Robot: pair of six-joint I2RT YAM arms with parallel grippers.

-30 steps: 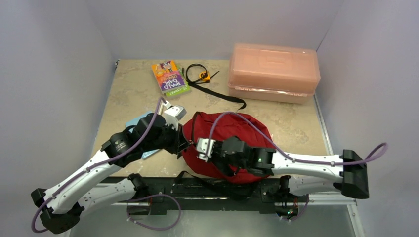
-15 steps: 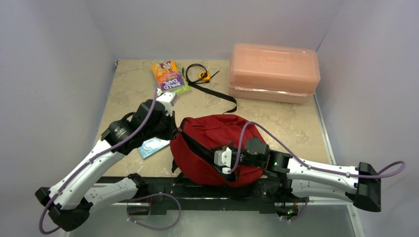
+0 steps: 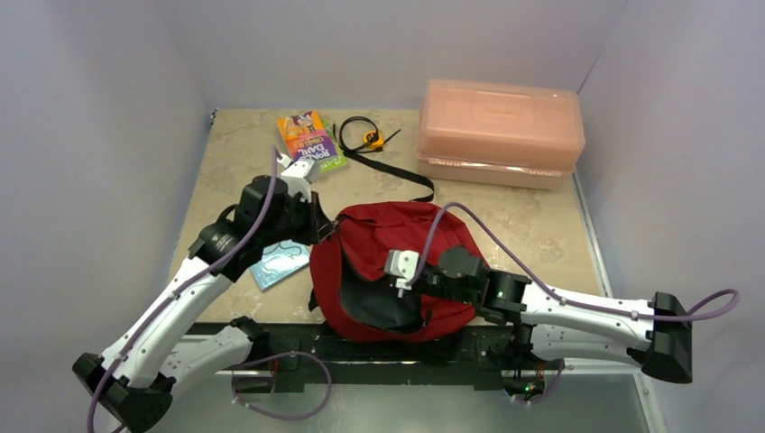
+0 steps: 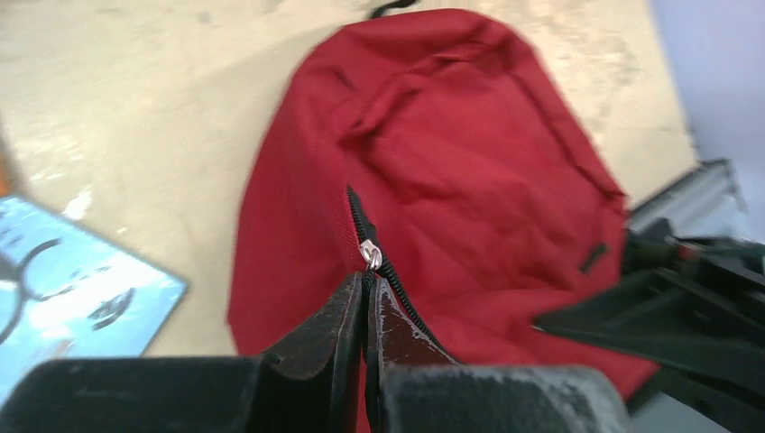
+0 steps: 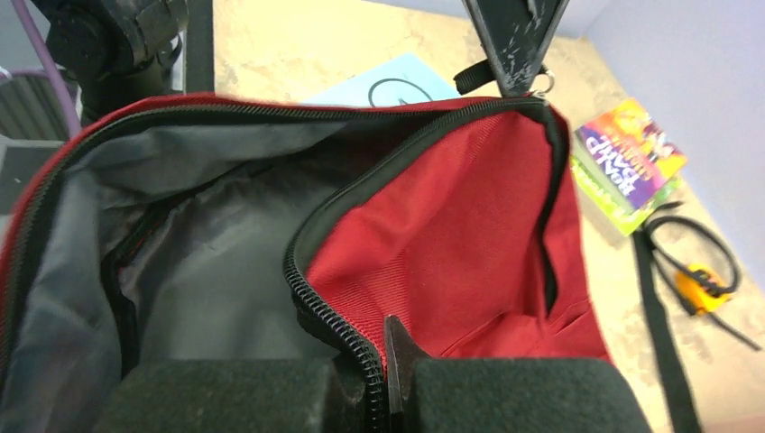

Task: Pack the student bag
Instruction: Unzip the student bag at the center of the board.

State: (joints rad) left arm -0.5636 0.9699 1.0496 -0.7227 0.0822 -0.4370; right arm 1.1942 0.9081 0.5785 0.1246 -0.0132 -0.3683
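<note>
The student bag [image 3: 424, 236] is a dark red backpack lying at the near middle of the table, its zipper mouth gaping toward the near left with grey lining [image 5: 207, 262] showing. My left gripper [image 3: 322, 232] is shut on the silver zipper pull [image 4: 370, 255] at the bag's left edge; its tip also shows in the left wrist view [image 4: 368, 281]. My right gripper [image 3: 390, 287] is shut on the black zipper edge [image 5: 347, 338] of the bag's opening and holds the red flap [image 5: 469, 234] up.
A pink plastic box [image 3: 499, 131] stands at the back right. A colourful book [image 3: 309, 142] and a black strap with an orange clip [image 3: 368, 138] lie at the back. A light blue card [image 3: 278, 268] lies left of the bag, under my left arm.
My left gripper has moved toward the far left with the zipper pull. The bag's mouth has opened wider, showing dark lining. My right gripper has stayed about where it was on the bag's edge.
</note>
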